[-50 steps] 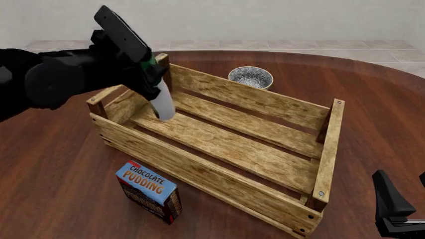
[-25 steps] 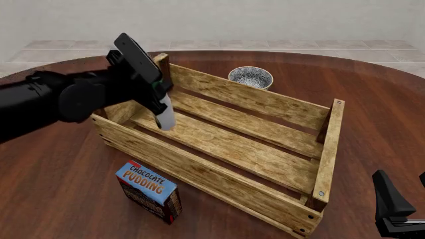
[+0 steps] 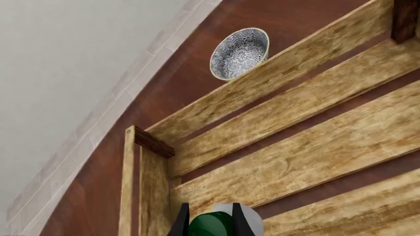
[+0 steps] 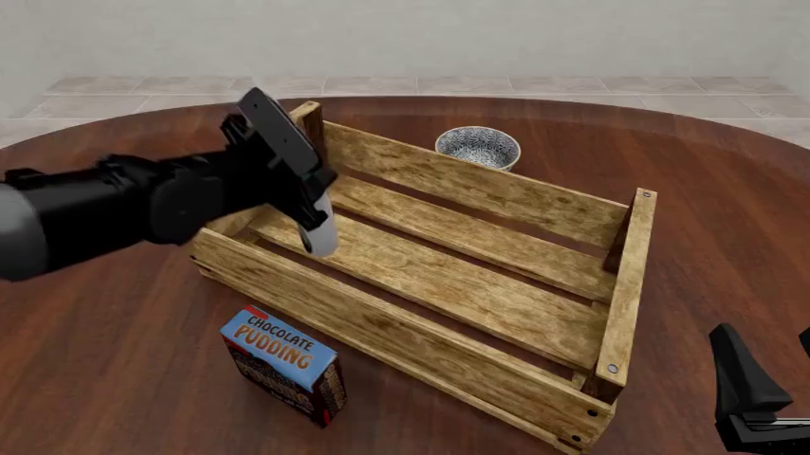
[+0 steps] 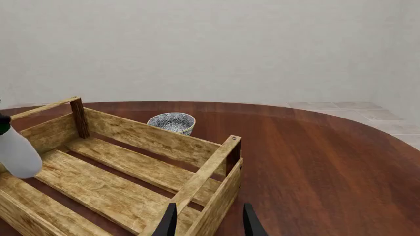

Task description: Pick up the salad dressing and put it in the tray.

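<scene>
The salad dressing point(image 4: 318, 227), a slim pale bottle with a green cap, hangs tilted inside the left end of the tray point(image 4: 379, 318), its rounded end close to the floor slats. My left gripper point(image 4: 302, 194) is shut on its capped end. In the left wrist view the green cap point(image 3: 212, 225) sits between the fingers point(image 3: 182, 222), above the tray's slats point(image 3: 308, 157). The right wrist view shows the bottle point(image 5: 17, 153) over the tray point(image 5: 203, 174). My right gripper point(image 4: 756, 403) is open and empty at the near right, outside the tray; it also shows in the right wrist view point(image 5: 208, 223).
A blue-topped Chocolate Pudding box point(image 4: 286, 366) stands on the table just in front of the tray's near wall. A round patterned bowl point(image 4: 479, 147) sits behind the tray's far wall, seen also in the left wrist view point(image 3: 239, 53) and the right wrist view point(image 5: 172, 122).
My left arm has come down and slightly to the right, carrying the bottle lower into the tray's left end. The right arm has not moved.
</scene>
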### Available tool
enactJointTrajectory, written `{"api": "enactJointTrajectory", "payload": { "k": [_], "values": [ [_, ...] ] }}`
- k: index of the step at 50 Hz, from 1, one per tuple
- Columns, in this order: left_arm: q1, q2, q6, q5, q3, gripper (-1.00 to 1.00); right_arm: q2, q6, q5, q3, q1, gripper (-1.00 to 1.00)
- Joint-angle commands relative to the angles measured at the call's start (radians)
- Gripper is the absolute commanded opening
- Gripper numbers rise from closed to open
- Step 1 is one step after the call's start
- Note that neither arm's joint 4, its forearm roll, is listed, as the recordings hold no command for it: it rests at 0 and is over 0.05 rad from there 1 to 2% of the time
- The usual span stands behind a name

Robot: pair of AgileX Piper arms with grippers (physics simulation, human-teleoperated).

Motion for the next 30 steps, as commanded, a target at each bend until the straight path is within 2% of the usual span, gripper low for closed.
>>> {"api": "enactJointTrajectory", "payload": {
  "k": [1, 30],
  "values": [
    [0.007, 0.027, 0.025, -0.031, 0.005, -1.00, 0.000, 0.000, 0.000, 0.000, 0.000, 1.00],
    [0.011, 0.078, 0.035, -0.067, 0.026, -1.00, 0.000, 0.000, 0.000, 0.000, 0.000, 1.00]
  ]
}}
